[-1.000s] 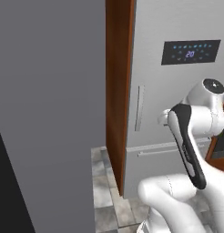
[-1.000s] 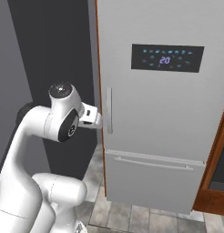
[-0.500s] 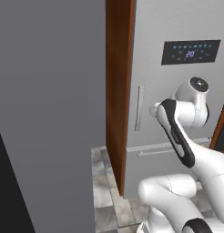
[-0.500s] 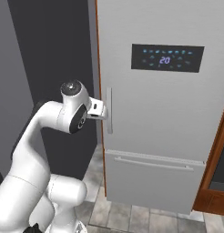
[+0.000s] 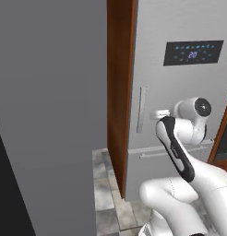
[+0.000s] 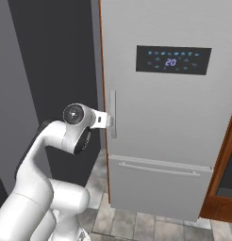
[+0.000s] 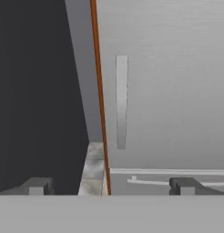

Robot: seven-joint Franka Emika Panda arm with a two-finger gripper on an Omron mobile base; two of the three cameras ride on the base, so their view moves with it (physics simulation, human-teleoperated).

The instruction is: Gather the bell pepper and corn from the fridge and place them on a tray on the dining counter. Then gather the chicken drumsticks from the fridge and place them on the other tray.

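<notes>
The fridge (image 6: 169, 122) stands shut, its upper door and lower drawer both closed, so the bell pepper, corn and drumsticks are presumably inside, hidden behind the door. The upper door has to come open first, which explains why the arm is raised to door height and aimed at the handle (image 6: 113, 114), a slim vertical bar at the door's 9 o'clock edge, below and left of the control panel (image 6: 173, 60).

In the hand view the gripper (image 7: 111, 185) is released, its two fingertips (image 7: 37, 185) spread wide and empty at the bottom, with the handle (image 7: 121, 102) up at 12 o'clock, apart from them. The spread suits straddling the bar from both sides. From the right base view the hand sits just beside the handle at its 9 o'clock; whether it touches is unclear.

The wood panel (image 5: 119, 92) flanks the fridge on that side, so I judge the door hinges at the far edge.
</notes>
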